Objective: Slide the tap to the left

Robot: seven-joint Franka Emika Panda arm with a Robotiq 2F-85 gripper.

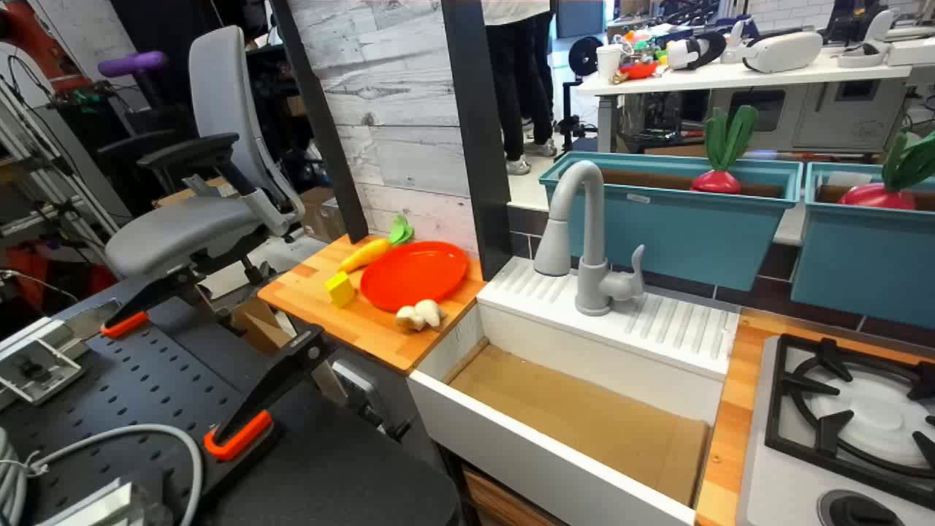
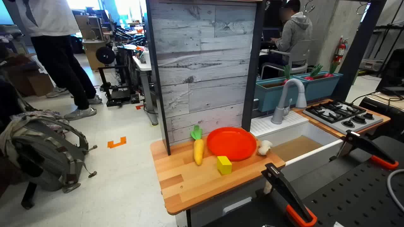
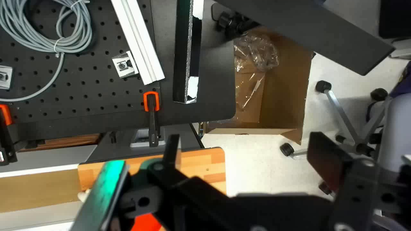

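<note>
The tap (image 1: 594, 219) is a tall matte grey gooseneck spout standing upright on the white ledge behind the sink (image 1: 540, 453). It also shows in the other exterior picture (image 2: 283, 97). Its spray head hangs over the ledge and the sink's back edge. A short grey lever (image 1: 637, 263) sits at its base. My gripper (image 3: 245, 141) shows only in the wrist view. Its two black fingers are wide apart with nothing between them, only floor and a counter corner behind. The tap is out of the wrist view, and my gripper is not in either exterior view.
A wooden counter (image 2: 189, 192) beside the sink holds a red plate (image 2: 232, 143), a yellow carrot (image 2: 199, 151), a yellow block (image 2: 224, 165) and garlic (image 2: 264, 147). A stove (image 1: 869, 409), teal planters (image 1: 672, 226) and a black clamped table (image 3: 96, 96) stand around.
</note>
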